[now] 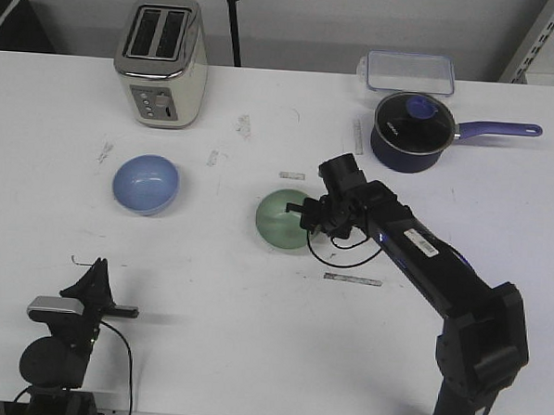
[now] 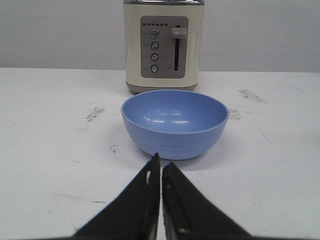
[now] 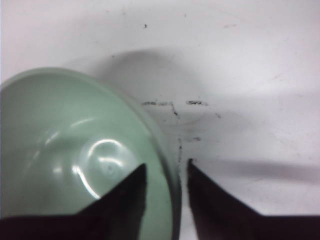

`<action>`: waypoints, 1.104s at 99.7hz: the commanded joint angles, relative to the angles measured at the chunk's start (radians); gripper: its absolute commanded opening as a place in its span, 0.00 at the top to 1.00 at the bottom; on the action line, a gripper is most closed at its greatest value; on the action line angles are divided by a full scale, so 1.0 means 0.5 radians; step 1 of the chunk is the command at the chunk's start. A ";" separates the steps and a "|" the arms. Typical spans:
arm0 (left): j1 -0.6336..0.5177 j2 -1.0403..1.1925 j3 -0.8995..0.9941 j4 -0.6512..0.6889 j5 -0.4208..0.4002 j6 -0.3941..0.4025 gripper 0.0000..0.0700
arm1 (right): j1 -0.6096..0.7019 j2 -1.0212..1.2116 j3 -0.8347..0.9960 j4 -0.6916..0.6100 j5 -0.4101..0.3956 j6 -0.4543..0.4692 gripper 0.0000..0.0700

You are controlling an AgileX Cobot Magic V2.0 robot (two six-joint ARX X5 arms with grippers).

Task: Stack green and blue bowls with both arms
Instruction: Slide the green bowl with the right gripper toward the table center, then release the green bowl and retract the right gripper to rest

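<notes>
I had a white table (image 1: pixel 252 336) under me, scuffed with grey marks, running back to a pale wall. Taking the toaster (image 1: pixel 161 60) at the far edge as my landmark: the blue bowl (image 1: pixel 145 184) sat upright just in front of it, with bare table all around and nothing touching it. The green bowl (image 1: pixel 286 220) lay farther out, to the right of the blue one and well apart from it. The saucepan (image 1: pixel 411 131) and a clear lidded box (image 1: pixel 408 72) stood far to the toaster's right along the same back edge, well clear of both bowls.

The left gripper (image 2: pixel 161 167) was parked low near the table's front edge, arm folded, pointing straight at the blue bowl and the toaster behind it; its fingers were pressed together with only a sliver between them, holding nothing.

The right arm (image 1: pixel 432 262) reached in from the front right corner, stretched low across the table. The right gripper (image 3: pixel 166 172) had its fingers spread and straddling the green bowl's (image 3: pixel 75 155) rim, one finger inside and one outside. I could not tell whether they touched the rim.
</notes>
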 commanded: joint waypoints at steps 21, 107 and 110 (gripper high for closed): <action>0.001 -0.004 -0.045 0.030 0.001 0.016 1.00 | 0.018 0.031 0.026 0.050 0.016 -0.012 0.29; 0.001 -0.004 -0.045 0.030 0.001 0.015 1.00 | -0.034 -0.879 -0.606 0.861 0.639 -0.982 0.81; 0.001 -0.004 -0.045 0.030 0.001 0.016 1.00 | -0.050 -0.941 -0.685 0.939 0.630 -1.009 0.87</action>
